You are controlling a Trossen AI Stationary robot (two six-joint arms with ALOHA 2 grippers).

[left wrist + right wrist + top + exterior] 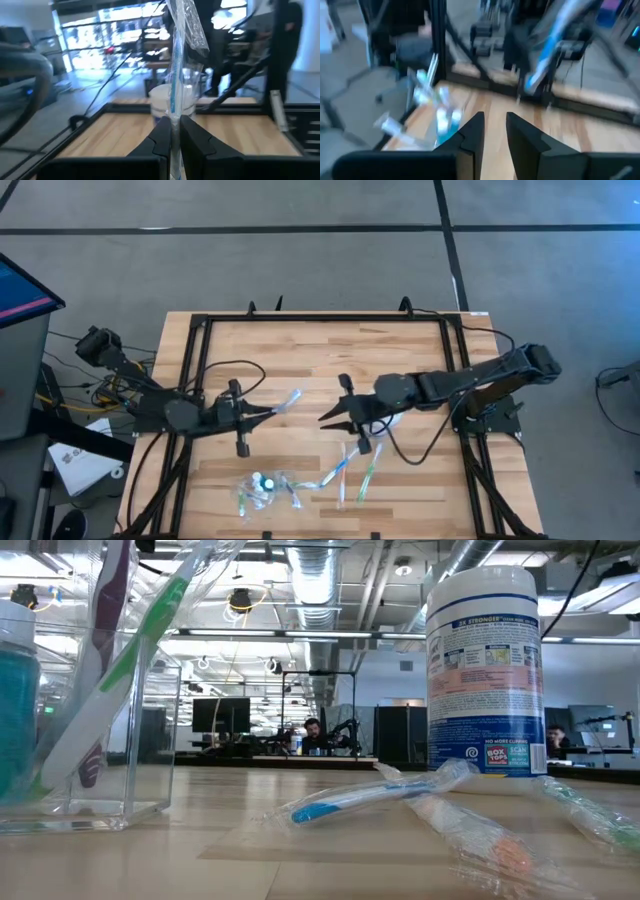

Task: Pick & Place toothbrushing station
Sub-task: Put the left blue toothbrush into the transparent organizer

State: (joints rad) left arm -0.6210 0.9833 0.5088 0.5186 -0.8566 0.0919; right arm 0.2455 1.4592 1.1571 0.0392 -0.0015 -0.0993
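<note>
My left gripper (pixel 268 412) is over the table's left half, shut on a blue-accented toothbrush in a clear wrapper (pixel 176 75), which sticks out past the fingertips (pixel 290 399). My right gripper (pixel 333 416) hovers at mid-table, pointing left at it, open with nothing between its fingers (pixel 495 131). More wrapped toothbrushes (pixel 345 468) lie flat near the table's near edge, with blue (pixel 340 802), orange (pixel 500 852) and green (pixel 590 815) accents. A clear box with wrapped toothbrushes and a small teal bottle stands left of them. My left gripper pinches the wrapped toothbrush at its lower end (pixel 174 131) between its two fingers. The fingers come level from the table's left. The brush runs on beyond the fingertips toward the right arm, slanting to the far side, lifted clear of the table.
A white container (pixel 394 421) stands under the right arm, and shows behind the held brush (pixel 162 100). In the low view a wipes canister (pixel 485 670) and a clear box with upright toothbrushes (pixel 100 740) stand close by. A black frame (pixel 330 317) borders the table.
</note>
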